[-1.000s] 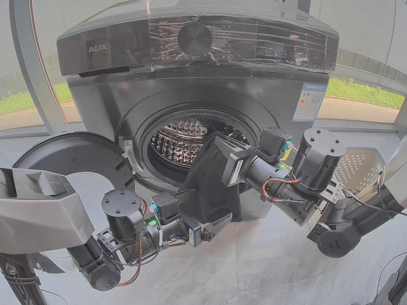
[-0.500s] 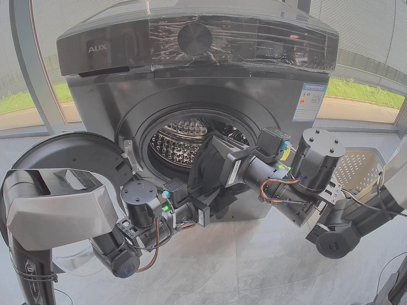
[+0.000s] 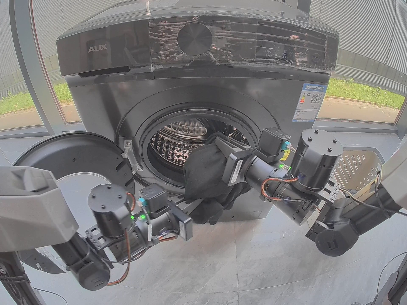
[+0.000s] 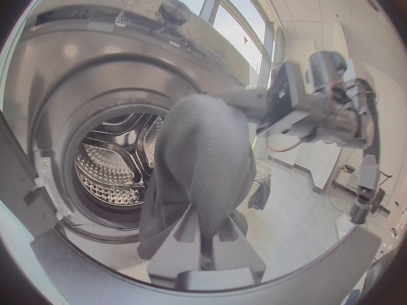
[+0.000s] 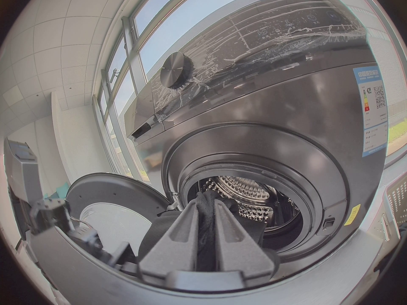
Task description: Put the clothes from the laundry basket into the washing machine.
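In the head view we see the black garment (image 3: 207, 170) bunched at the washing machine (image 3: 195, 90) mouth, half outside. It could snag on the rim or drop onto the grey tiled floor (image 3: 254, 255) (a fold hangs low).

In the left wrist view, the left gripper (image 4: 207, 227) pinches its lower fold.

In the right wrist view, the right gripper (image 5: 206, 206) clamps its top, with tall windows (image 5: 169, 30) behind.

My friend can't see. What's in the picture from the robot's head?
Two robot arms hold a black garment in front of the open washing machine, the right gripper pinching its top and the left gripper its bottom. The round door is swung open to the left, showing the shiny drum.
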Motion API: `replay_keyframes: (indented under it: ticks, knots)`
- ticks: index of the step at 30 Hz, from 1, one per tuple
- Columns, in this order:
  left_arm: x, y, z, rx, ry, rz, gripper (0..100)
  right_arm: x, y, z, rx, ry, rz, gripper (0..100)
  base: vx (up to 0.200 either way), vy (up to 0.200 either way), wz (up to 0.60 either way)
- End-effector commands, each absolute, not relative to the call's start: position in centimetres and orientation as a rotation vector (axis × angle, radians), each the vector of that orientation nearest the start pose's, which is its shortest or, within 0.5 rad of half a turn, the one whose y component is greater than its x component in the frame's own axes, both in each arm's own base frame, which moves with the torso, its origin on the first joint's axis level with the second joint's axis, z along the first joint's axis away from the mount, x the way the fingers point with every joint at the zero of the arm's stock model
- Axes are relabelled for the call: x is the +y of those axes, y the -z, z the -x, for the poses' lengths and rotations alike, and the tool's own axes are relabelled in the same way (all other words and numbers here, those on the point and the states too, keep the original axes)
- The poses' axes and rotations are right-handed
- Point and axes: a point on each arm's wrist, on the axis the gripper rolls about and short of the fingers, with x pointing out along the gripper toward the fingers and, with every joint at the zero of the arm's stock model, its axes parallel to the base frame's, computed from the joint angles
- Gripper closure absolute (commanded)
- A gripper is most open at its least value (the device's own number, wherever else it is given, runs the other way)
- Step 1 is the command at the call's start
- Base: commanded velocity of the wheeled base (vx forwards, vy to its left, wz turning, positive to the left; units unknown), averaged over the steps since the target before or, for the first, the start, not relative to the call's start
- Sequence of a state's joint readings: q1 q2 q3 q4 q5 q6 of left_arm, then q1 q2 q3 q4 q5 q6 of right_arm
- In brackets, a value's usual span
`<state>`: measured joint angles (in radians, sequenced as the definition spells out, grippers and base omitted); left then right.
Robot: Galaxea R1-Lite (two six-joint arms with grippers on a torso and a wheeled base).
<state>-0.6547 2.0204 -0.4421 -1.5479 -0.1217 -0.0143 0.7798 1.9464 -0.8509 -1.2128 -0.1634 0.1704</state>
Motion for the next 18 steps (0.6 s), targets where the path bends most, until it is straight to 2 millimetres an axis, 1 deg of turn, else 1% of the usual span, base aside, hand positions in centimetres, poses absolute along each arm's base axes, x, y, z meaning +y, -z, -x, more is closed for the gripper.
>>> replay_keyframes:
  ticks: [1,2,3,11,18]
  knots:
    - [-14.9,-12.8,-18.8,-0.025,0.818,0.017,100,24.6,-16.7,-26.1,-0.047,-0.611,-0.214,100,0.000,0.000,0.00]
    - [-14.3,-13.2,-17.9,-0.033,0.838,0.025,100,24.6,-16.7,-26.1,-0.047,-0.611,-0.214,100,0.000,0.000,0.00]
    - [-13.9,-13.6,-17.4,-0.049,0.858,0.032,100,24.7,-16.7,-26.1,-0.044,-0.611,-0.213,100,0.000,0.000,0.00]
    - [-14.1,-13.2,-17.7,-0.037,0.848,0.016,100,24.2,-15.9,-25.7,-0.015,-0.609,-0.209,100,0.000,0.000,0.00]
    - [-14.2,-13.6,-17.8,-0.055,0.851,0.025,100,24.1,-15.8,-25.6,-0.005,-0.608,-0.212,100,0.000,0.000,0.00]
